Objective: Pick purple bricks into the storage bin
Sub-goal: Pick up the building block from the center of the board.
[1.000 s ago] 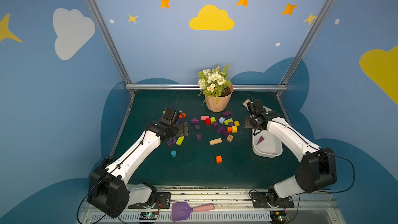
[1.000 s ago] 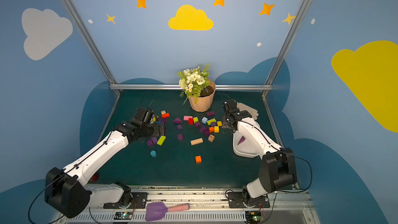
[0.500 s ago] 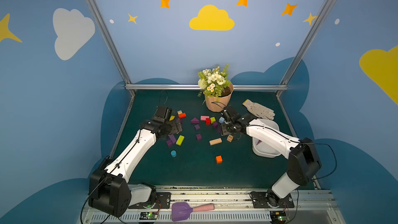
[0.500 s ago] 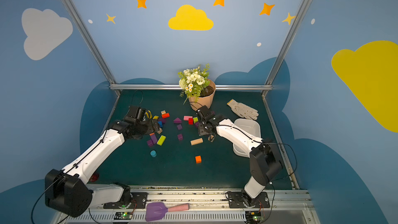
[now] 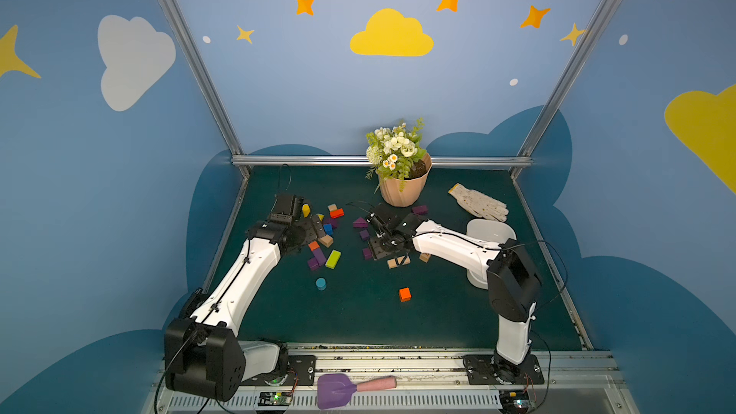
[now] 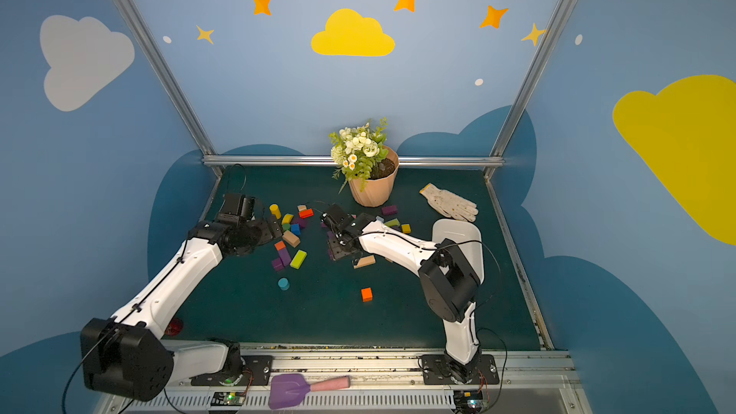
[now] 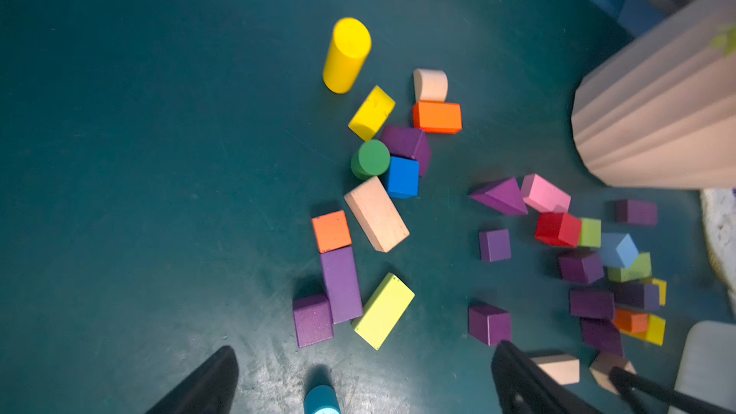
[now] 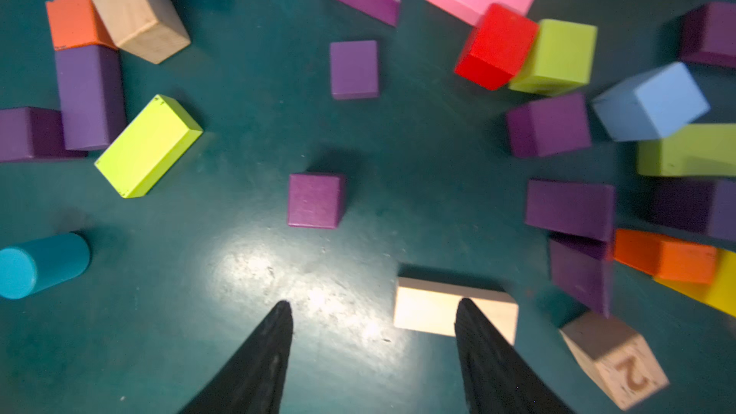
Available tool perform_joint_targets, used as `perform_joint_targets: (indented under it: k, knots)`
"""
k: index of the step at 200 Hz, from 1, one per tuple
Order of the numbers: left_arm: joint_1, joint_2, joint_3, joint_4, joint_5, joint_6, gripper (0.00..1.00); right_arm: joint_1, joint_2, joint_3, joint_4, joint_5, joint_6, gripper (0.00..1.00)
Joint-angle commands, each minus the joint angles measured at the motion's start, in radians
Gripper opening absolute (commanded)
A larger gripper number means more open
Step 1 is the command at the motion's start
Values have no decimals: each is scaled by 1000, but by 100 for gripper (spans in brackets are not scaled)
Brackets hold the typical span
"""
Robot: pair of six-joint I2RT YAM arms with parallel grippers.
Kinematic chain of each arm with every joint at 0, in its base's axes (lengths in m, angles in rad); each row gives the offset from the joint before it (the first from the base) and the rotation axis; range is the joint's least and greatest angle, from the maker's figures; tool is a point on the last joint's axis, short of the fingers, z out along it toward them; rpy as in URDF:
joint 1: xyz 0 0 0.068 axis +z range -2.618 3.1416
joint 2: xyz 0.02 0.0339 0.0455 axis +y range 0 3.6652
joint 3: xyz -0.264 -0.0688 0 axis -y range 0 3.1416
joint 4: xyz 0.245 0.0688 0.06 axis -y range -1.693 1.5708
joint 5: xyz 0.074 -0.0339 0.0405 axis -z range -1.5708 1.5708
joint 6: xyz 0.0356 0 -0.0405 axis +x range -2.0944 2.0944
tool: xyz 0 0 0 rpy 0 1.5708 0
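Several purple bricks lie scattered among other coloured blocks on the green mat. A purple oblong (image 7: 340,284) and a purple cube (image 7: 312,320) lie side by side below my left gripper (image 7: 364,354), which hangs open and empty over the left cluster (image 5: 314,260). My right gripper (image 8: 374,301) is open and empty above bare mat, close to a lone purple cube (image 8: 316,201). A purple wedge (image 5: 359,223) lies beyond it. In both top views the white storage bin (image 5: 490,230) stands at the right, its near half hidden behind my right arm.
A peach flowerpot (image 5: 402,189) stands at the back and a white glove (image 5: 478,203) lies beside it. A wooden block (image 8: 426,308) lies under my right finger. A teal cylinder (image 5: 320,283) and an orange cube (image 5: 405,294) lie nearer the front. A purple spade (image 5: 338,390) rests on the front rail.
My right arm has swung left from above the storage bin to the middle of the blocks. My left gripper has drawn back a little toward the far left.
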Motion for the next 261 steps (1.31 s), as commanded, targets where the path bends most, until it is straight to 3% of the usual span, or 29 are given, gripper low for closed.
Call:
perform_joint_targets:
  k: [1, 63, 181, 261]
  knots:
    - [33, -26, -6, 5, -4, -23, 100, 17, 50, 57, -12, -31, -1, 66]
    - [77, -32, -15, 20, 38, -33, 100, 33, 151, 156, -39, -53, -15, 66]
    - [98, -14, -11, 27, 96, -47, 100, 28, 255, 202, -27, -77, -25, 66]
    - [99, -6, -14, 38, 133, -50, 100, 14, 313, 220, -11, -105, -28, 56]
